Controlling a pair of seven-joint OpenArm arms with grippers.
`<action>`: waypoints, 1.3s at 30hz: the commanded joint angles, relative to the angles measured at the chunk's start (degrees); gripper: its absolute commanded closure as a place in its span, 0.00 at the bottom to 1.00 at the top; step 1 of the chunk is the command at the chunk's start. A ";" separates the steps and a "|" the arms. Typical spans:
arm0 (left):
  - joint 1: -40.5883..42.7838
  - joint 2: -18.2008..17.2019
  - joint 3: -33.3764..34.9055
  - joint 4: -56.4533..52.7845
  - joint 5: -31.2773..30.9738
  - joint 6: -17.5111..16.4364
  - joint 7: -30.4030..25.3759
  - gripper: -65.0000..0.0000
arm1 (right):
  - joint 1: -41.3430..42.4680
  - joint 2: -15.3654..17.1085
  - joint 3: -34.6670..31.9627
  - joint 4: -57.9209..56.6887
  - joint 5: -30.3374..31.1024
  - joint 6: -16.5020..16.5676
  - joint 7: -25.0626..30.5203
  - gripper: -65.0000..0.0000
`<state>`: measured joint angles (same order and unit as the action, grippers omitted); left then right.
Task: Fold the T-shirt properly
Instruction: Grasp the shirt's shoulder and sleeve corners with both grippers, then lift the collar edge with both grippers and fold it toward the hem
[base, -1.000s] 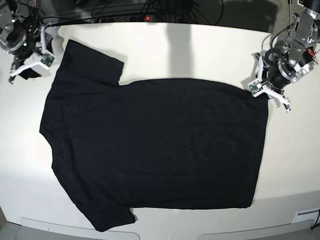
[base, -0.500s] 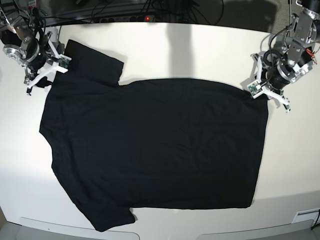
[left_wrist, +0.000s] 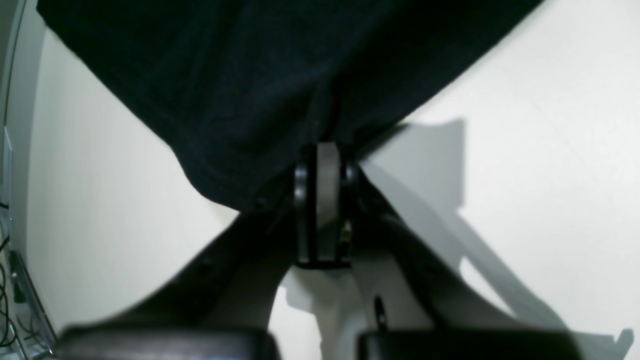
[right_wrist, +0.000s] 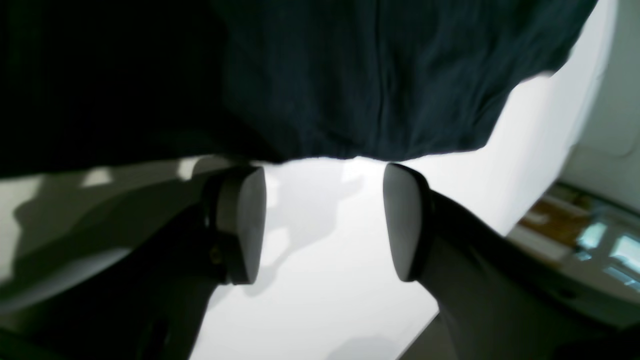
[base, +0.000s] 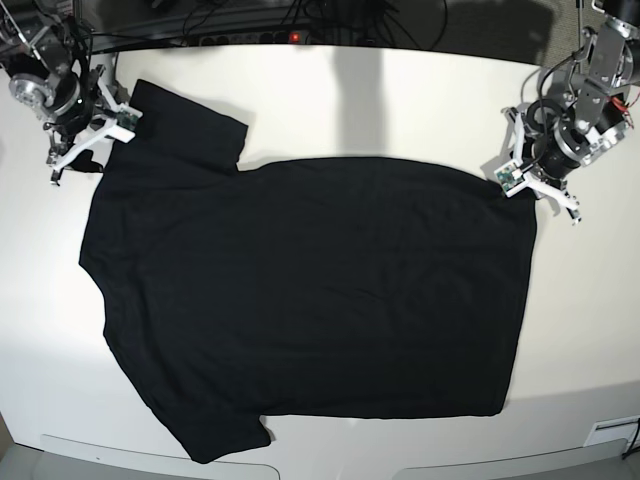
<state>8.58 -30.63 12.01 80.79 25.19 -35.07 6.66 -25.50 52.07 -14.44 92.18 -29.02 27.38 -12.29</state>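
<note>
The T-shirt (base: 310, 300) is lying flat on the desk (base: 420, 100). The left gripper (left_wrist: 322, 150) is pinching its corner tight. The right gripper (right_wrist: 322, 220) is moving down wide apart beside a sleeve, holding nothing.

White table (base: 400, 100), black T-shirt (base: 310, 300) spread flat across it, plain side up

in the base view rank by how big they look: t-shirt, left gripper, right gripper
1. T-shirt, by far the largest.
2-3. Left gripper and right gripper look about alike; not ranked.
</note>
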 joint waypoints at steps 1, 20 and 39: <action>0.92 -0.35 0.48 -0.79 1.09 -2.23 4.07 1.00 | 0.98 0.44 -1.20 0.13 0.44 0.63 0.68 0.43; 0.94 -0.35 0.48 -0.79 -0.57 -1.55 4.48 1.00 | 8.09 -2.08 -9.92 -0.09 3.04 0.70 -3.26 0.87; 13.97 -5.70 -3.80 9.18 -32.76 2.80 10.40 1.00 | -5.97 -1.09 3.32 3.87 23.28 -9.40 -7.80 1.00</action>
<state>22.33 -35.48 8.32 89.80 -8.16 -31.97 15.38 -31.44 49.98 -11.29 95.55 -6.13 17.61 -19.88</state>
